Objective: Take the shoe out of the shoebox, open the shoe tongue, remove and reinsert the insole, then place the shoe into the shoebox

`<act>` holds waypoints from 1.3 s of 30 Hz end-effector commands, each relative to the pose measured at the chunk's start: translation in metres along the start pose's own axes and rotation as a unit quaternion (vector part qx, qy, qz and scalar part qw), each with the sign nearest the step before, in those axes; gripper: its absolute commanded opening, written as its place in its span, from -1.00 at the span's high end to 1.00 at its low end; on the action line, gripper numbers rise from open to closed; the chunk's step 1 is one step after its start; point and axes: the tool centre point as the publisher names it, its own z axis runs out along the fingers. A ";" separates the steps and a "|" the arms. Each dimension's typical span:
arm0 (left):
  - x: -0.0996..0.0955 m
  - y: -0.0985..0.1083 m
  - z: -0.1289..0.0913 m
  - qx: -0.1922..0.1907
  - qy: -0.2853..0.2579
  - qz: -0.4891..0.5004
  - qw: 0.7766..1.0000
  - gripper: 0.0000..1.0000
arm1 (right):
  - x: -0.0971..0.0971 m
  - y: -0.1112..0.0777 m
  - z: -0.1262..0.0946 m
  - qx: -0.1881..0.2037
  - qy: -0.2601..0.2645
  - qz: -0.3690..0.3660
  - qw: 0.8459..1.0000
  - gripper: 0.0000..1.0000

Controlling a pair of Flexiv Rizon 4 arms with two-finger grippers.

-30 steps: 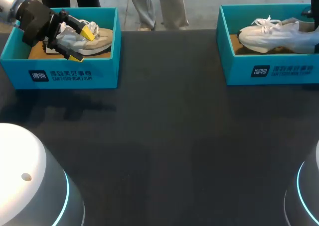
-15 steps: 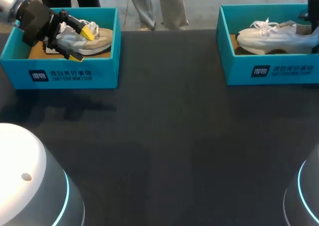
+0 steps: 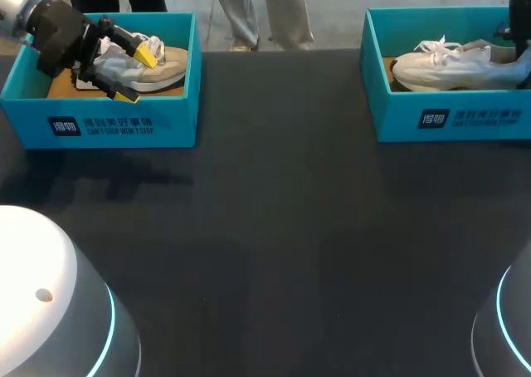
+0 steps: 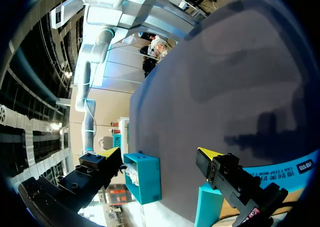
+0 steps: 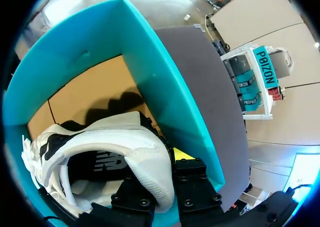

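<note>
Heel of the white sneaker is being pinched by the right gripper, for lowering into the shoebox; the left gripper is hanging wide open.

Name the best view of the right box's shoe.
Head view: the shoe shows nearly whole, laces included. The right wrist view shows mainly its heel, close up; the left wrist view shows little beyond its distant box.

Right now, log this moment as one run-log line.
left claw: open, at beige shoe in left shoebox | right claw: shut on white shoe heel, inside right shoebox
</note>
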 end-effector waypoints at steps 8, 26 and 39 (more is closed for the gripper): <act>0.000 -0.001 0.000 -0.001 0.002 0.000 1.000 -1.00 | 0.002 0.003 -0.001 0.005 -0.005 0.005 1.000 1.00; 0.000 -0.001 0.000 -0.001 0.002 0.000 1.000 -1.00 | -0.002 0.001 -0.007 0.005 -0.005 0.013 1.000 1.00; 0.000 -0.001 0.000 -0.001 0.002 0.000 1.000 -1.00 | -0.011 -0.004 -0.027 -0.014 0.000 0.025 1.000 1.00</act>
